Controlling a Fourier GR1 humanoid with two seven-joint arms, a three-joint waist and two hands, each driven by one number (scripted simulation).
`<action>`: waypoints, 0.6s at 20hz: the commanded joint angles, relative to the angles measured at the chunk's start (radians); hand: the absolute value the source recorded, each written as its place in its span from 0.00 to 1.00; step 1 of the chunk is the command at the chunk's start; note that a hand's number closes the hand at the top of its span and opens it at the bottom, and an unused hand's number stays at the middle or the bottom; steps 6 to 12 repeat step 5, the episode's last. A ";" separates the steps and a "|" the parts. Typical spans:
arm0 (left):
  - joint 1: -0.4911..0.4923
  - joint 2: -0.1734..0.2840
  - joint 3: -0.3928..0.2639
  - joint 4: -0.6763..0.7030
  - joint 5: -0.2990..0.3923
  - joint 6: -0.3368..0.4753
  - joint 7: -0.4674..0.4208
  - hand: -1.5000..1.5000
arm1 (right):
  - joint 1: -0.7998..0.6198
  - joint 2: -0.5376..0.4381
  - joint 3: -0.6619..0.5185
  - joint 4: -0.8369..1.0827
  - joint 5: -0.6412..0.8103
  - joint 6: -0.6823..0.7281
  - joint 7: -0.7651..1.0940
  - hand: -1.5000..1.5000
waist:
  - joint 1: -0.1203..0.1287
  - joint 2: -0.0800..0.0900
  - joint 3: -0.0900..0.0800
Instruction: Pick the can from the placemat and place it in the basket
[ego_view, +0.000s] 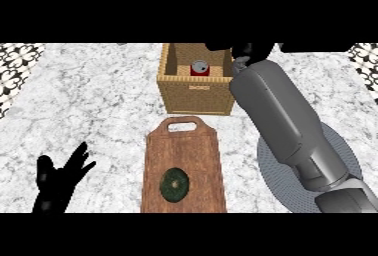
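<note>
Inside the basket (193, 91), at the far side of the counter (96, 100), the can (199, 68) is seen standing upright, apart from the right robot hand (249, 50), which is held just beside the basket's right rim; whether its fingers are spread or curled cannot be told. At the near left, the left robot hand (57, 182) is held spread, fingers up. A board (184, 167) bearing a green disc (174, 184) is laid between it and the placemat (336, 150), which is partly hidden by the right forearm.

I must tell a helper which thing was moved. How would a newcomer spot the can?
Find the wicker basket at the counter's far side, beyond the wooden board. Inside stands the can: red with a grey top, the only thing in there.
</note>
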 joint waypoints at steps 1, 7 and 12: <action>-0.016 0.019 0.044 0.079 0.033 -0.024 0.019 0.50 | 0.100 -0.014 0.009 -0.153 0.061 -0.028 0.116 0.00 | -0.019 -0.001 -0.009; 0.006 -0.010 0.010 0.003 0.004 0.013 0.060 0.50 | 0.230 -0.122 -0.027 -0.386 0.018 0.089 0.141 0.00 | -0.037 -0.007 -0.008; 0.006 -0.010 0.010 0.003 0.004 0.013 0.060 0.50 | 0.230 -0.122 -0.027 -0.386 0.018 0.089 0.141 0.00 | -0.037 -0.007 -0.008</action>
